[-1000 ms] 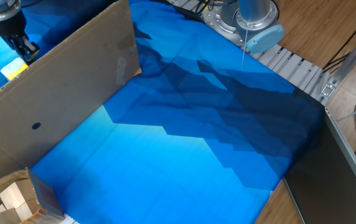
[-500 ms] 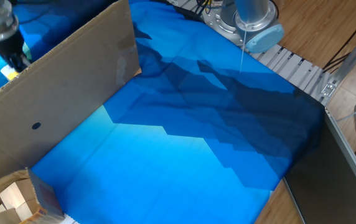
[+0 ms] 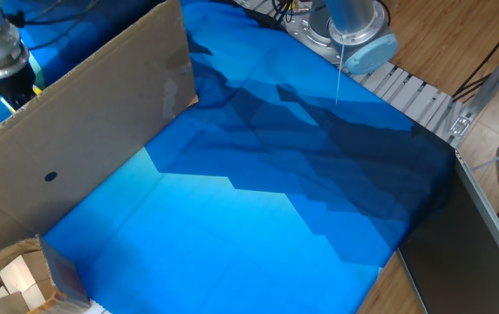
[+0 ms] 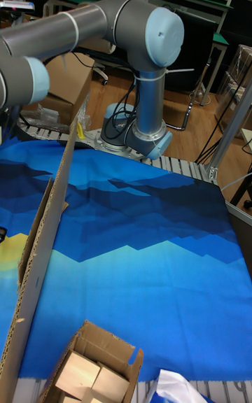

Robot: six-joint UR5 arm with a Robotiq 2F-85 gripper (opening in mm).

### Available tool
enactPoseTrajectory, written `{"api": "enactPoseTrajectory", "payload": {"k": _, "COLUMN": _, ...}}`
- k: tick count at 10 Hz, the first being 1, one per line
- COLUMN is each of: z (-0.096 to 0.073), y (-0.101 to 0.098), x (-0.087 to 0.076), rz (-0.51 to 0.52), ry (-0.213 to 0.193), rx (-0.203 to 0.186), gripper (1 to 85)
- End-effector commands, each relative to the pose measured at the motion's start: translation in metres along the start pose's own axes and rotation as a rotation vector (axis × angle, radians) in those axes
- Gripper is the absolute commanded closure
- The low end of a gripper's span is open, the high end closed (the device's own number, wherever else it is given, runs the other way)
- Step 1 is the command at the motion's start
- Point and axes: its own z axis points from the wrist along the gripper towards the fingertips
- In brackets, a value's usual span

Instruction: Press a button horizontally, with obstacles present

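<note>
The cardboard panel (image 3: 84,113) stands as a long wall across the blue cloth (image 3: 258,218), and my gripper (image 3: 21,85) is behind it at the far left, mostly hidden. Whether my fingers are wide or closed I cannot tell. The button (image 3: 7,104) shows only as a yellow sliver at the panel's top edge, just beside my gripper. I judge the push should run level and parallel to the panel, without brushing it. The cloth lies creased; a small box of wooden blocks (image 4: 87,375) sits at the near edge.
</note>
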Motion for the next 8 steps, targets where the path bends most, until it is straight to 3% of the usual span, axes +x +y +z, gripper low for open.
{"api": "enactPoseTrajectory", "payload": {"k": 1, "z": 0.018, "y": 0.003, "x": 0.003, "rz": 0.021, "ry": -0.026, "rx": 0.007, "gripper": 84.7}}
{"api": "enactPoseTrajectory", "payload": {"k": 8, "z": 0.014, "y": -0.023, "x": 0.029, "rz": 0.036, "ry": 0.023, "rx": 0.064, "gripper": 84.7}}
